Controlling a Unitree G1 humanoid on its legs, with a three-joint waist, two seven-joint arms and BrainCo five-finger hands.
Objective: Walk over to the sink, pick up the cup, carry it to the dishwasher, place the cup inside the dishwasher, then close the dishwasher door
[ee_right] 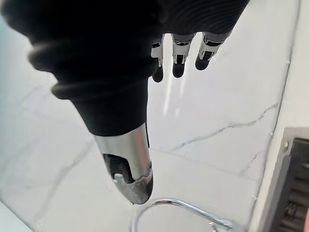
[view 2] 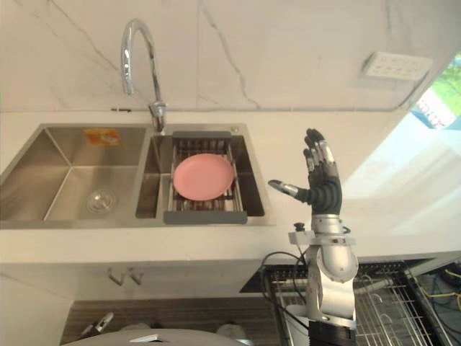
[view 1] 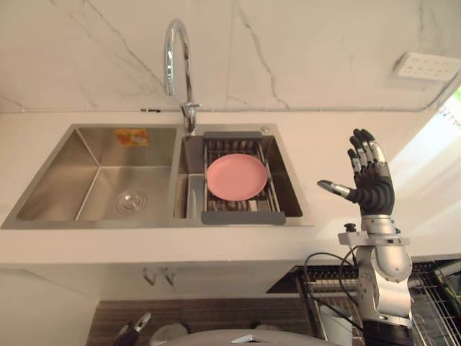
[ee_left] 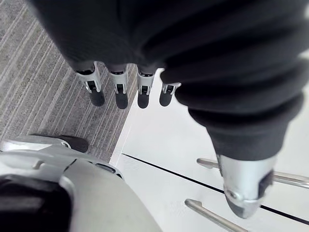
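— Well, where is the right hand?
— At three o'clock of the steel sink, upright over the smooth white counter, fingers straight and spread, thumb apart, holding nothing.
— And the left hand?
— Straight-fingered, empty, above the ribbed grey floor.
— The cup?
— Cannot tell. A round pink plate lies on the sink's slatted rack. At five o'clock shows the dishwasher's wire basket.

Stainless-steel sink with two basins, set flush into the white table. The larger left basin has a round drain in its floor and an orange sticker on its rear wall. The dishwasher, at lower right, shows its wire rack below the table's front edge.
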